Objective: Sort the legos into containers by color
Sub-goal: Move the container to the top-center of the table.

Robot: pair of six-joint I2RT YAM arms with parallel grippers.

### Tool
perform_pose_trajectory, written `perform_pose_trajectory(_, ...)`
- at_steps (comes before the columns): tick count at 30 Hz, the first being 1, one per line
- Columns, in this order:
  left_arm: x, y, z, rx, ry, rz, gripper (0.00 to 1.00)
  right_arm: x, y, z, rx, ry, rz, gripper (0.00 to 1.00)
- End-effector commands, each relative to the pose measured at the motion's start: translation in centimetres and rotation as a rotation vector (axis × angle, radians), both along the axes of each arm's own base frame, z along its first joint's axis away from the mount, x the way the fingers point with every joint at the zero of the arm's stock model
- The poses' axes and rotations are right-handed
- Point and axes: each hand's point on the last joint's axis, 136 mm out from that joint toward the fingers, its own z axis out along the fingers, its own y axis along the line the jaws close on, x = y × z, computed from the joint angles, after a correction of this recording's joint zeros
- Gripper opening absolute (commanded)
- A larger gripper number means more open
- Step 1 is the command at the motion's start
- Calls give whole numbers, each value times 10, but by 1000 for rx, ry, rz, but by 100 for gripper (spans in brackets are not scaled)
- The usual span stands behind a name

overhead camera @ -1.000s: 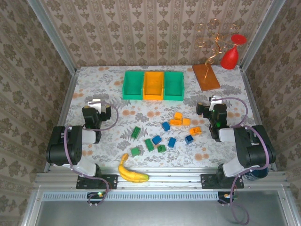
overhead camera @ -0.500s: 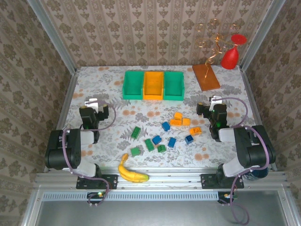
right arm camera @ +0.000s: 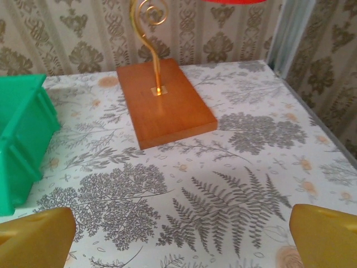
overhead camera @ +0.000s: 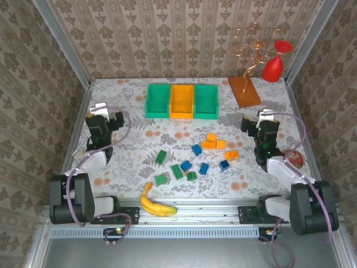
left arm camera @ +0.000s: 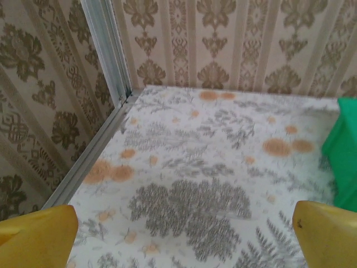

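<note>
No readable text, label, brand, number or sign appears on anything here.

This is a robot test cell in a lab, dressed up to look homely. Patterned wallpaper panels [overhead camera: 167,39] stand behind and to either side of the orange bin [overhead camera: 181,115]. They are framed by bare aluminium posts [overhead camera: 61,42], like a booth rather than a room. The worktop [overhead camera: 134,162] under the bin has a floral fern-print cover. Well in front of the bin, an aluminium rail [overhead camera: 189,212] carries two bolted-down robot arms, the left arm [overhead camera: 92,162] and the right arm [overhead camera: 284,173], with looping cables. Props surround the bin: toy bricks [overhead camera: 196,149] and a banana [overhead camera: 156,204] in front, and a wooden board [overhead camera: 244,91] and a red goblet [overhead camera: 273,67] to its right.
</note>
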Motion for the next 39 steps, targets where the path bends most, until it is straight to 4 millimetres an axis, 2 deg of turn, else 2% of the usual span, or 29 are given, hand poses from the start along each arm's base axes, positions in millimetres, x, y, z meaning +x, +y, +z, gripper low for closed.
perform_pose_trajectory(1, 11, -6, 8, -117, 60, -9, 100, -21, -12, -3, 15, 94, -95, 100)
perform_pose_trajectory(4, 29, -17, 9, -194, 116, -28, 100, -37, -18, 0, 52, 132, -161, 100)
perform_pose_trajectory(9, 60, -45, -5, -247, 243, -91, 100, -53, -17, 1, 109, 187, -196, 100)
perform_pose_trajectory(14, 82, -81, -24, -241, 350, -184, 100, -61, -8, -3, 156, 254, -210, 100)
perform_pose_trajectory(18, 92, -114, -40, -218, 409, -253, 100, -63, 2, -4, 168, 297, -216, 100)
perform_pose_trajectory(20, 97, -124, -47, -198, 426, -262, 100, -64, 6, -4, 161, 315, -224, 100)
perform_pose_trajectory(23, 106, -136, -58, -190, 456, -277, 94, -65, 11, -3, 163, 333, -232, 100)
perform_pose_trajectory(30, 121, -158, -78, -146, 503, -306, 72, -61, 24, -3, 195, 339, -219, 100)
perform_pose_trajectory(39, 129, -170, -98, -46, 546, -291, 54, -59, 30, -3, 211, 341, -201, 100)
